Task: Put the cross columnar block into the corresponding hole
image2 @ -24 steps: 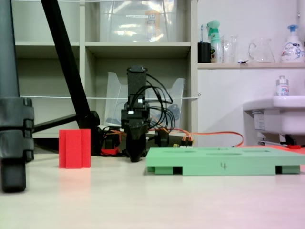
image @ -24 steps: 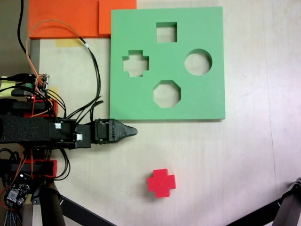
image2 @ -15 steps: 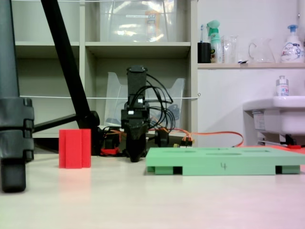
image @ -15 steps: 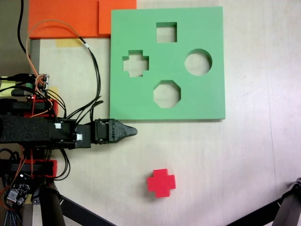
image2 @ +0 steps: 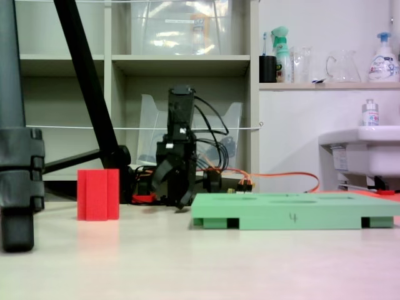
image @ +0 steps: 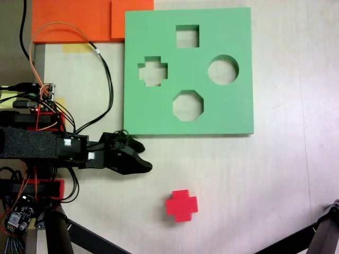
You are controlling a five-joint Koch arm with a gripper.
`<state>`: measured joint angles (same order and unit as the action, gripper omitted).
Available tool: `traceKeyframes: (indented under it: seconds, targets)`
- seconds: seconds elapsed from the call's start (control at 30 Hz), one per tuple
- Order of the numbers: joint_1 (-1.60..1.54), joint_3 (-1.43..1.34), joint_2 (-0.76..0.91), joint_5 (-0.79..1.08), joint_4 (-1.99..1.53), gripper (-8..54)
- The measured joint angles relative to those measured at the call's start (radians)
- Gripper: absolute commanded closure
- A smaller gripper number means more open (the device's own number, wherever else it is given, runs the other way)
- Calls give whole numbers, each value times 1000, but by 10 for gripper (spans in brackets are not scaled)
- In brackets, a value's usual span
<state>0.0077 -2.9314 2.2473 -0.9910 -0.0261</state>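
The cross columnar block (image: 181, 205) is bright red with a plus-shaped top and stands alone on the pale table, low in a fixed view from above. From table height it shows as a red column (image2: 98, 194) at the left. The corresponding hole (image: 152, 71) is the plus-shaped cutout in the left part of the green foam board (image: 233, 108), which lies flat as a slab (image2: 287, 211). My black gripper (image: 145, 157) sits just below the board's lower left corner, up and left of the block and apart from it. Its jaws are slightly open and hold nothing (image2: 169, 195).
The board also has a square cutout (image: 187, 36), a round one (image: 223, 70) and an octagonal one (image: 188, 105). Orange foam sheets (image: 74, 18) lie at the top left. Cables (image: 103, 79) trail beside the arm. Black tripod legs (image: 79, 233) (image2: 19, 187) stand near the table's front.
The gripper has rolled and its jaws have narrowed slightly. Its tip has shifted slightly down toward the red block. Block and board have not moved.
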Motion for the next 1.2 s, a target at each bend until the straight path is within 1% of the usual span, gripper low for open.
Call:
traceKeyframes:
  seconds: [0.07, 0.1, 0.17, 0.3, 0.47, 0.5, 0.53, 0.57, 0.6, 0.63, 0.8, 0.9, 1.03, 1.2]
  targets:
    - [11, 170, 0, -163, -192, 176]
    - [15, 316, 0, -252, -370, 186]
    - [17, 468, 0, -345, -595, 191]
    - [17, 601, 0, -411, -870, 214]
    - [49, 838, -15, -413, -1078, 213]
    - [75, 927, -63, -397, -1140, 188]
    - [97, 1091, -156, -370, -1243, 88]
    - [118, 1290, -265, -345, -1371, 26]
    - [132, 1394, -330, -327, -1453, 17]
    - [141, 1425, -368, -314, -1502, 16]
    - [215, 1465, -491, -273, -1539, -2]
    - [249, 1517, -578, -227, -1540, -67]
    - [302, 1560, -721, -166, -1542, -67]
    - [324, 1626, -839, -110, -1542, -67]
